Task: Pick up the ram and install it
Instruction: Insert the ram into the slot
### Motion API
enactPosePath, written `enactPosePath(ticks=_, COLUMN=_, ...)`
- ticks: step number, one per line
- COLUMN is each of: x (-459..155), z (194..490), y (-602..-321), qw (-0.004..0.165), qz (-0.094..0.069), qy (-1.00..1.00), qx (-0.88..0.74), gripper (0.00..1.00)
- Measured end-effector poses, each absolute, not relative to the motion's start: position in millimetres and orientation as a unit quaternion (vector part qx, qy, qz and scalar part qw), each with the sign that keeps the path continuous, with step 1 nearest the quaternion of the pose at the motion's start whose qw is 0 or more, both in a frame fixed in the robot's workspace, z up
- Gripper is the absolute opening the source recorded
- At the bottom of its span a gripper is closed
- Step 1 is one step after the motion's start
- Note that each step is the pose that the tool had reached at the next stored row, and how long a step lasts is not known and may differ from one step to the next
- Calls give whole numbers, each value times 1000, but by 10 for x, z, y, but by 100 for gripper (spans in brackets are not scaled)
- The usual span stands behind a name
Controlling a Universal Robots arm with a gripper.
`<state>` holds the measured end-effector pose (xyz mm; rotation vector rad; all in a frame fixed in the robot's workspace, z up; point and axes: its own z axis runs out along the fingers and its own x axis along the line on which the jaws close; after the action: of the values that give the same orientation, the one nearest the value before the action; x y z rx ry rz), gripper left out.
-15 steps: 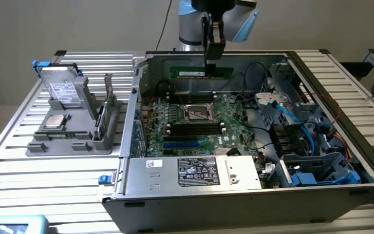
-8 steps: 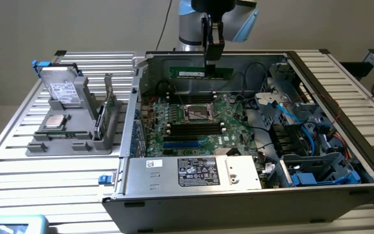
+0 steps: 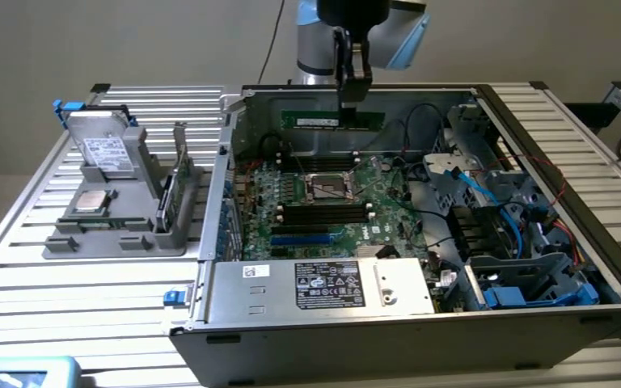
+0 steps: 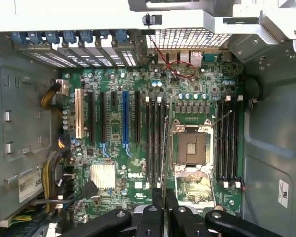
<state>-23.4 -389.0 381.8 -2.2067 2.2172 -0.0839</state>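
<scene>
My gripper (image 3: 352,99) hangs over the far part of the open computer case (image 3: 397,339) and is shut on the ram (image 3: 332,120). The ram is a narrow green stick held level, well above the motherboard (image 3: 381,194). In the wrist view the ram (image 4: 163,158) appears edge-on as a thin line rising from between the black fingers (image 4: 158,210). It lines up near the black memory slots (image 4: 154,138) beside the empty processor socket (image 4: 191,148). A second bank of slots (image 4: 228,140) lies on the socket's other side.
On the exterior view's left a grey holder (image 3: 116,230) carries a hard drive (image 3: 103,149), a square silver chip (image 3: 93,202) and an upright green card (image 3: 181,186). Inside the case are a labelled metal box (image 3: 332,284), blue cables (image 3: 521,218) and drive bays (image 3: 526,283).
</scene>
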Motion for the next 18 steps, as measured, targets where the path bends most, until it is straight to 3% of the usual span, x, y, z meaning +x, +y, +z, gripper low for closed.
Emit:
enactPosePath(ticks=7, x=-233, z=3713, y=-3866, qw=7, qz=-27, qy=672, qx=-740, gripper=14)
enactPosePath(ticks=18, x=-245, z=3599, y=-3700, qw=-9, qz=-42, qy=665, qx=-746, gripper=14)
